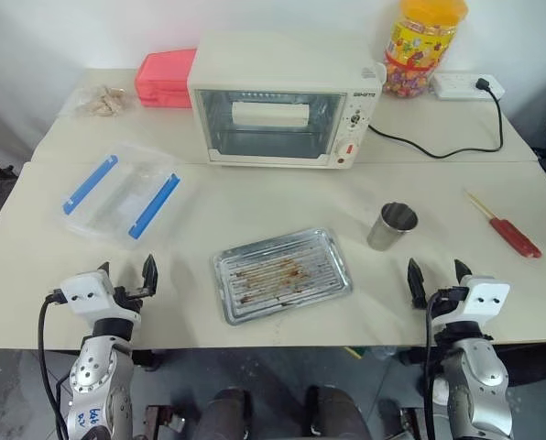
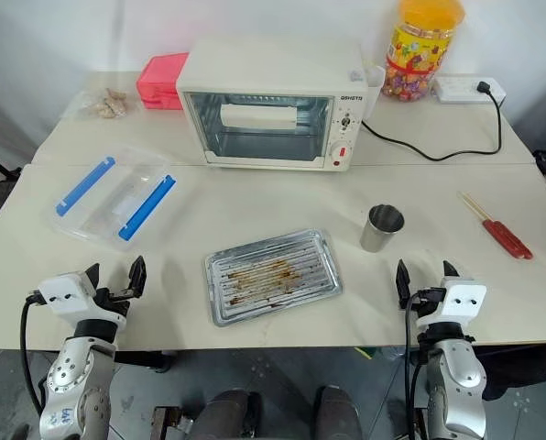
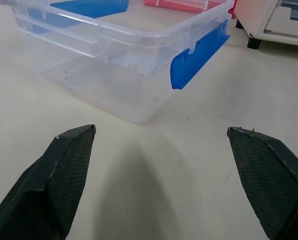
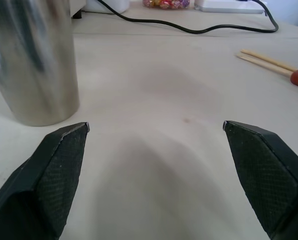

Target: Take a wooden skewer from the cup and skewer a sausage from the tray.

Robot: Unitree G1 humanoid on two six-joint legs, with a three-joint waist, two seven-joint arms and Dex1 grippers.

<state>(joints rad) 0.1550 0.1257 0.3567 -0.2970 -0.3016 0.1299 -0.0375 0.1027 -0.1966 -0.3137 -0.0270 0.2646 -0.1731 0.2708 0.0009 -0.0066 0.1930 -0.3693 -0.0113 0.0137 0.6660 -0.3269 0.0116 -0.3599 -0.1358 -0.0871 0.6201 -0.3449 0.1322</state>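
Your left pincer and right pincer hover wide and empty at the tabletop's near edge — bare room ahead. Between them lies the grease-stained tray; the shiny cup stands just beyond your right pincer.

Shiny steel cup upright, right of grease-stained ribbed silver tray lying flat, apart
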